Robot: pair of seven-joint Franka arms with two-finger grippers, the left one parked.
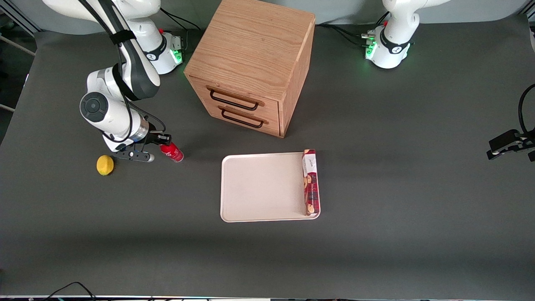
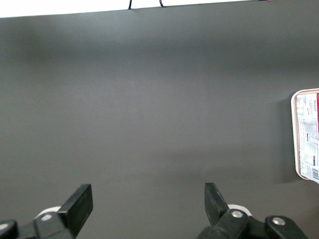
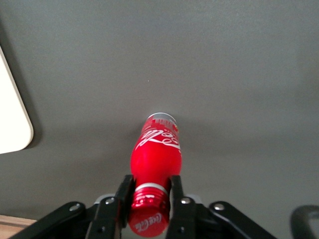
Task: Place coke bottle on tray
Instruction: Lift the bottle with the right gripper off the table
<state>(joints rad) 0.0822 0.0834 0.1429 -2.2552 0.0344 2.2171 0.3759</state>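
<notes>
Red and small, the coke bottle (image 1: 172, 152) sits tilted near the working arm's end of the table (image 1: 376, 234), its neck pinched between the fingers (image 3: 115, 209) of the gripper (image 1: 164, 140), which is closed on it just below the cap. A yellow lemon (image 1: 105, 164) lies close by, slightly nearer the front camera. The cream tray (image 1: 259, 188) lies well apart toward the table's middle, with a cookie box (image 1: 310, 182) lying on one edge. A wooden drawer cabinet (image 1: 253, 62) stands farther from the camera.
</notes>
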